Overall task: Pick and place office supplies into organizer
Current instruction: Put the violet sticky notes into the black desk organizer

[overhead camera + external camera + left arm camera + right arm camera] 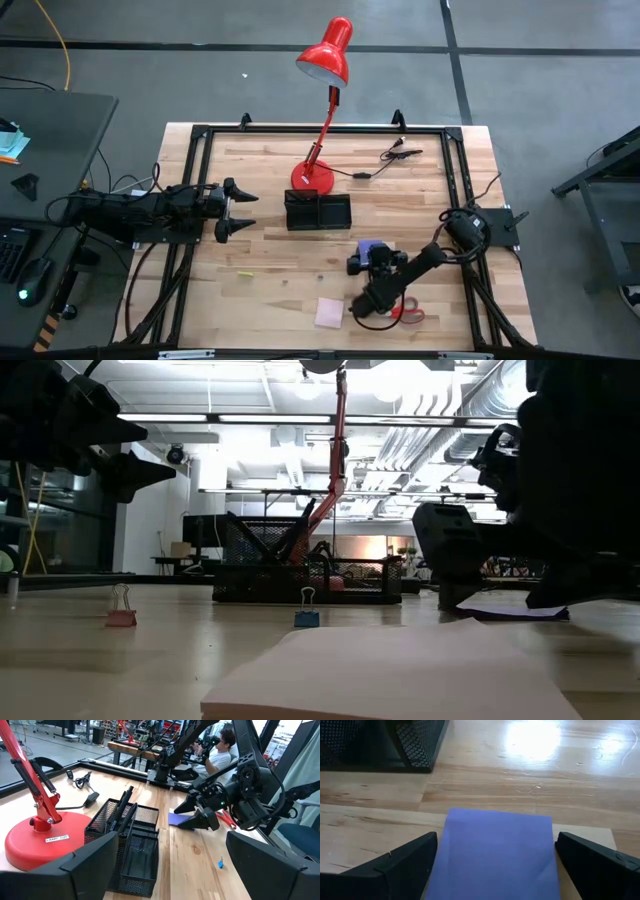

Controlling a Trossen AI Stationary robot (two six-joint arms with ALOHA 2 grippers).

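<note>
Presently, working from the left of the high view: the left claw (238,210) hangs released over the counter (270,290) just left of the black mesh organizer (318,212), holding nothing and apparently waiting. The organizer sits in front of the red desk lamp (322,120), and at least two black pens (125,807) already stand in one of its compartments. Nearer the front edge lies the pink sticky-note pad (330,313), untouched. Right of that, the right claw (360,262) is low over the purple sticky-note pad (495,852), its fingers spread wide with one to either side of the pad and not clenched on it. The red-handled scissors (408,313) lie just beside that arm, towards the front.

The step in hand looks like the pick of the purple pad. The next move probably calls for settling the fingers to counter level, pinching the pad's two edges squarely, then lifting and carrying it back to the organizer.
</note>
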